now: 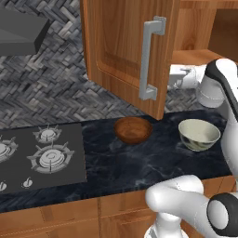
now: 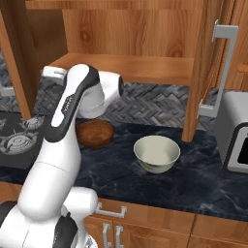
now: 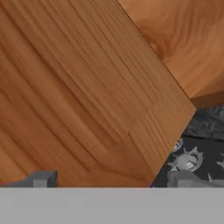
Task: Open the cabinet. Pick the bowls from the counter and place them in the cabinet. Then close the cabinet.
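Both panelled doors of the cabinet [image 2: 131, 68] stand open, the left door [image 1: 125, 51] swung out over the counter [image 1: 130, 162]. My gripper [image 3: 111, 181] is open, close against the inner face of that left door, with nothing between its fingers. In the left base view the door hides the fingertips. The reddish-brown wooden bowl [image 1: 133, 129] sits on the counter below the left door, also seen under my arm [image 2: 95, 133]. The cream bowl [image 1: 199, 135] stands to its right [image 2: 156, 153]. The cabinet's shelf is bare.
A grey gas hob [image 1: 42, 155] lies at the left of the counter, with a range hood [image 1: 18, 32] above it. A grey appliance [image 2: 237, 133] stands at the far right. The right door [image 2: 208, 63] juts out over the counter.
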